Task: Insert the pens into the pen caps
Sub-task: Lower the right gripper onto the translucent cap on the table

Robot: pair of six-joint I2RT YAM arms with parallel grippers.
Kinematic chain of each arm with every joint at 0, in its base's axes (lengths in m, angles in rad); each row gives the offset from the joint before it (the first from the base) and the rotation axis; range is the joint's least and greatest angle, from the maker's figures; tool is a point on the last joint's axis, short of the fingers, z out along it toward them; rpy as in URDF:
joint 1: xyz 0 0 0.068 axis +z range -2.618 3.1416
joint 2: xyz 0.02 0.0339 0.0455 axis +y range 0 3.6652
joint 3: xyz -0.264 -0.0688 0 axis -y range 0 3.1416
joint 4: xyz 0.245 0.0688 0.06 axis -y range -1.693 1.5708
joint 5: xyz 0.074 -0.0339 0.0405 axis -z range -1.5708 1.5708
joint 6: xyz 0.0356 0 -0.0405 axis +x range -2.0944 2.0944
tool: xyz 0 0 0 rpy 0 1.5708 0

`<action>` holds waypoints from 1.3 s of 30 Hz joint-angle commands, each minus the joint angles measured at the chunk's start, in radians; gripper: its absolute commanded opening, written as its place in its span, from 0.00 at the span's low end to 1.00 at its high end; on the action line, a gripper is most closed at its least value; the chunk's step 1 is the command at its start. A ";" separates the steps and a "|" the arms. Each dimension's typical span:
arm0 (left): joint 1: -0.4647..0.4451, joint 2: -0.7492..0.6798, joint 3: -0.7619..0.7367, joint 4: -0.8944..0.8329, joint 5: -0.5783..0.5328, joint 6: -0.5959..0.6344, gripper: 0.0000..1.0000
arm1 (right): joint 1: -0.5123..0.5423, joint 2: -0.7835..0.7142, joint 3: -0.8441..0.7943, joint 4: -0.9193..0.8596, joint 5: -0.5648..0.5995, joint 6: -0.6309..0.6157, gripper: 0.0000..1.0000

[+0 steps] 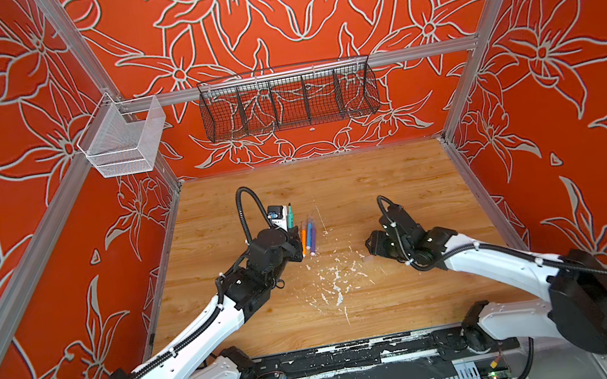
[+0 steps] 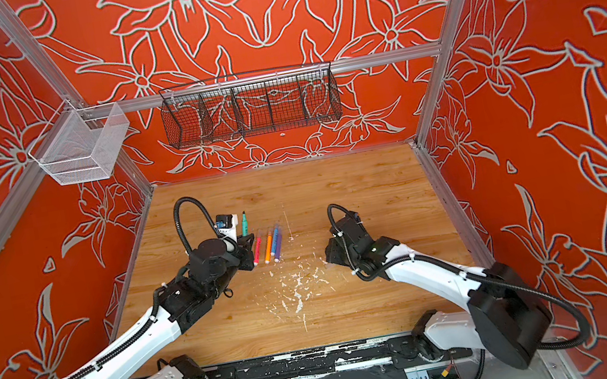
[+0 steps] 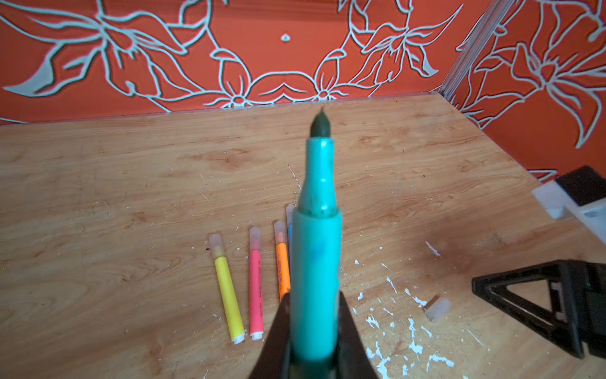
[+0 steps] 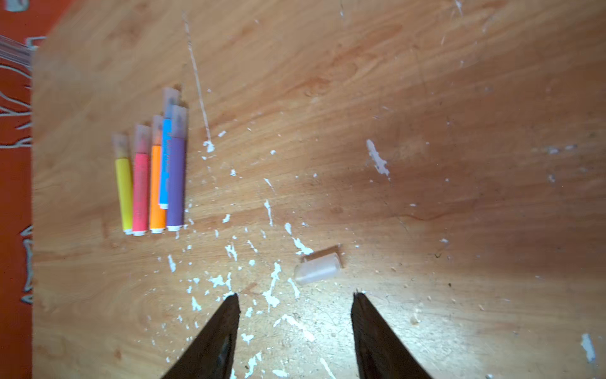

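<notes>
My left gripper is shut on the green pen, which is uncapped with its dark tip pointing toward the back wall. In both top views the green pen stands out above the left gripper. Several capped pens lie side by side on the wood: yellow, pink-red, orange, blue, purple. One loose clear pen cap lies on its side just ahead of my right gripper, which is open and empty above the table.
White paint flecks are scattered over the middle of the wooden table. A black wire basket hangs on the back rail and a white mesh basket on the left wall. Red patterned walls close in three sides.
</notes>
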 commanded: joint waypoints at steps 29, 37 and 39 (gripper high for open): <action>0.003 -0.019 0.005 0.009 0.004 -0.013 0.00 | 0.061 0.436 0.213 -0.086 -0.035 -0.045 0.55; 0.004 -0.022 -0.005 0.012 0.000 -0.012 0.00 | 0.089 0.438 0.277 -0.206 0.064 -0.082 0.50; 0.004 -0.022 -0.004 0.011 -0.003 -0.011 0.00 | 0.101 0.435 0.302 -0.236 0.097 -0.113 0.50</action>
